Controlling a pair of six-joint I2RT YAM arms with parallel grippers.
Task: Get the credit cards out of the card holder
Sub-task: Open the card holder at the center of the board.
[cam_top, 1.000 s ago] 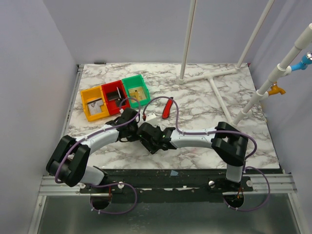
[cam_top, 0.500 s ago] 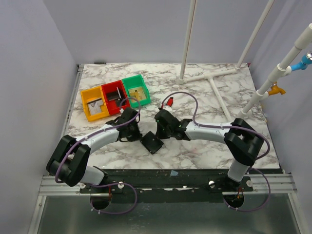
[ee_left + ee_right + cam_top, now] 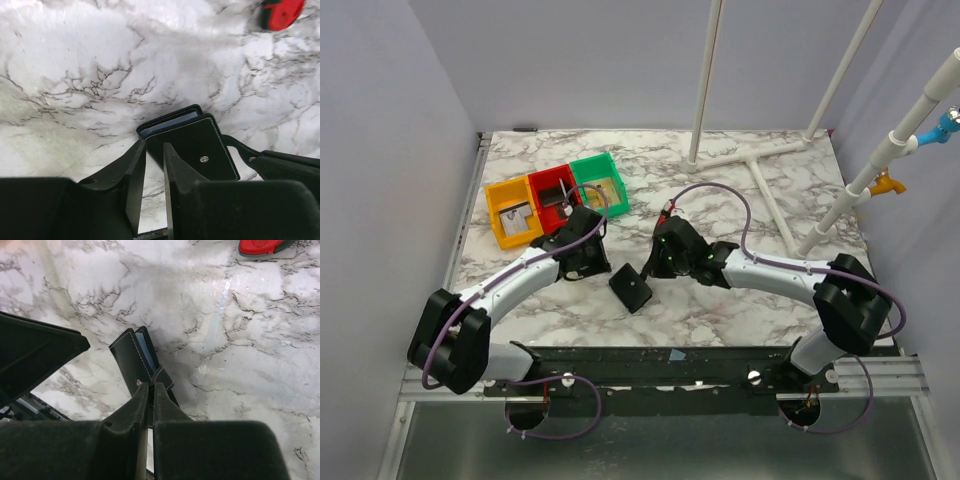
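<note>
Now the card holder point(image 3: 632, 290) hangs folded above the tabletop point(image 3: 620, 145), just below the middle of the top view and between the two grippers. The right gripper point(image 3: 151, 385) is clenched, and its tips seem to pinch the holder's stitched closing tab. The bare snap stud on the cover suggests to us that the tab is undone. The left gripper point(image 3: 154, 146) hangs just beside the holder's near corner, its fingers narrowly parted and grasping nothing. We see no credit cards. Only a bluish-grey edge shows in the fold, so we judge that they sit inside.

The step in hand, we think, is opening the fold. To do it well we should draw the tab slowly and upward rather than sideways, or the light holder may swing away. We would spread the left gripper wider and pin the lower flap, so that one half is anchored while the other swings open. We also steer away from the red tool point(image 3: 280, 12) in the upper right of the left wrist view.
</note>
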